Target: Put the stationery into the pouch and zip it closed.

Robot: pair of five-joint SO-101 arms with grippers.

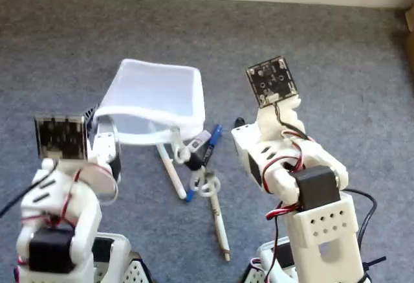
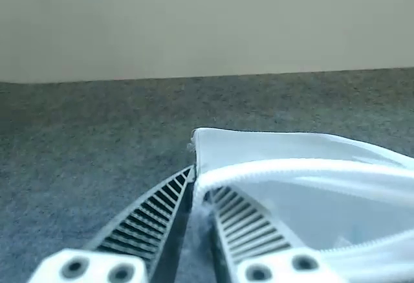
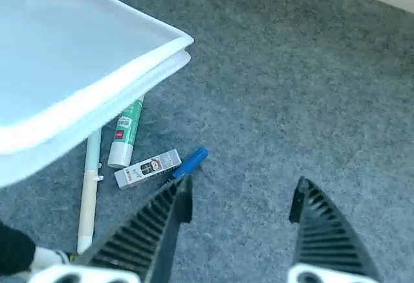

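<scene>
White mesh pouch (image 1: pixel 155 98), middle of the carpet (image 1: pixel 336 50), is soft and floppy, so left gripper (image 2: pixel 199 182) clamped narrow on its mouth rim looks right (stiffest bit), while right gripper (image 3: pixel 242 189) hangs wide open over the light, slick, roll-prone pens (image 1: pixel 207 166) just beside that mouth, best taken mid-barrel.

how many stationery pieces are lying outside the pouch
At least 4: a green glue stick at the pouch edge, a blue-tipped marker beside it, a white pen, and a beige pen farthest from the pouch. More may be hidden among them.
</scene>
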